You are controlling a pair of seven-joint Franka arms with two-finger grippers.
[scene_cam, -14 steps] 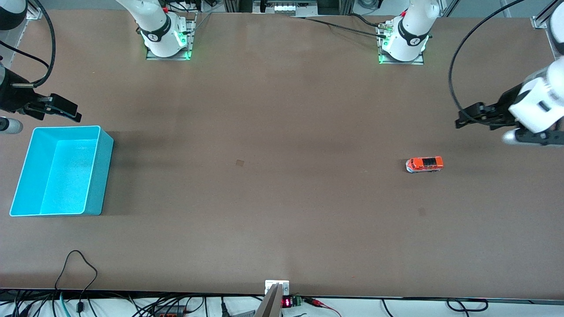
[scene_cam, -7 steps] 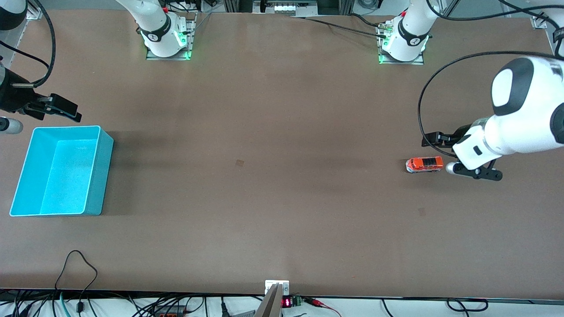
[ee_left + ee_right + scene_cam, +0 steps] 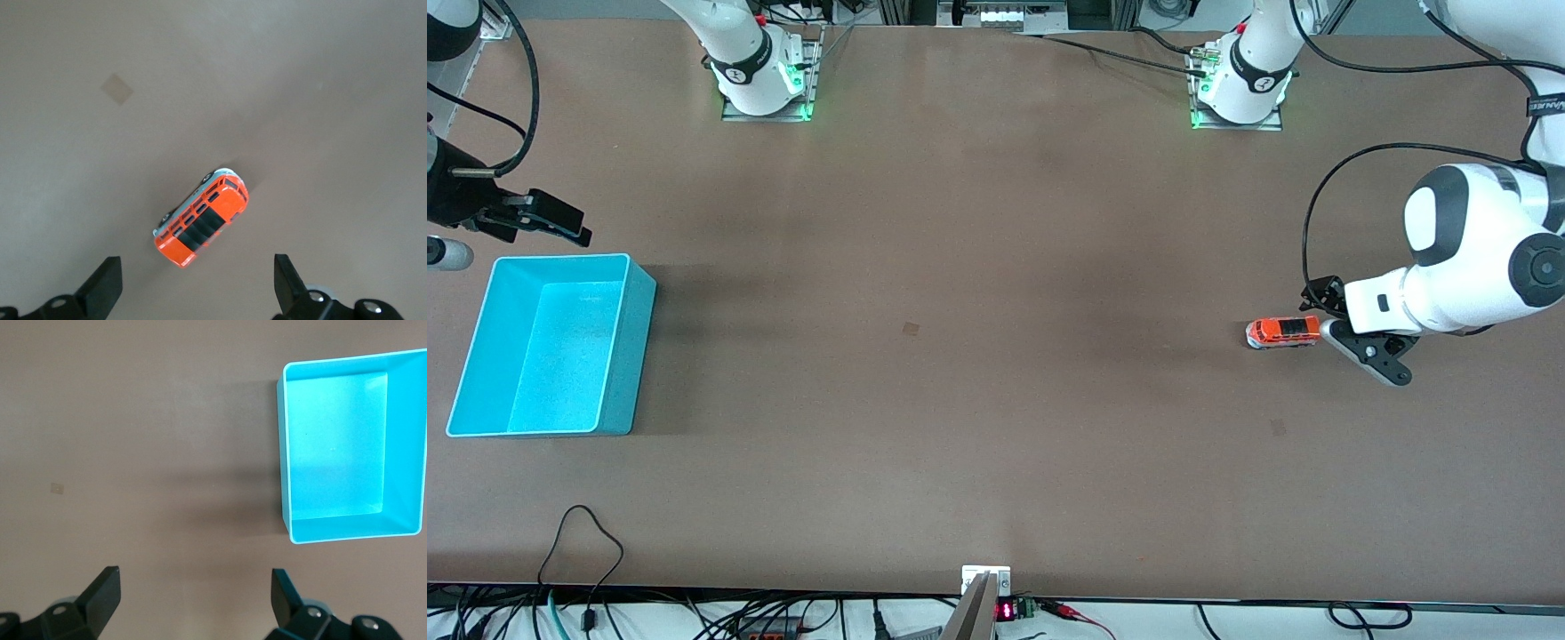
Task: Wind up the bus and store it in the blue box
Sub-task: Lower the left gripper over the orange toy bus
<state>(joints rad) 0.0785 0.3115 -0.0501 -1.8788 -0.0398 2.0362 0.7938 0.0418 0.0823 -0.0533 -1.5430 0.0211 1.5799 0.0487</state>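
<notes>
The small orange bus point(image 3: 1283, 332) stands on its wheels on the brown table, toward the left arm's end. In the left wrist view the bus point(image 3: 201, 222) lies just ahead of the fingertips, untouched. My left gripper point(image 3: 1325, 311) hangs well above the table at the bus's end, open and empty point(image 3: 197, 293). The blue box point(image 3: 636, 356) sits empty at the right arm's end and shows in the right wrist view point(image 3: 287, 453). My right gripper point(image 3: 551, 222) waits over the table beside the box, open and empty point(image 3: 193, 600).
A small tan patch point(image 3: 911, 329) marks the table's middle and shows in the right wrist view point(image 3: 117, 89) point(image 3: 59, 488). The arm bases point(image 3: 765, 80) point(image 3: 1240, 89) stand along the edge farthest from the front camera. Cables point(image 3: 578, 533) lie at the nearest edge.
My left arm has swung in and down from the table's end until its open gripper is at the bus's end. The bus, the box and the right arm have not moved.
</notes>
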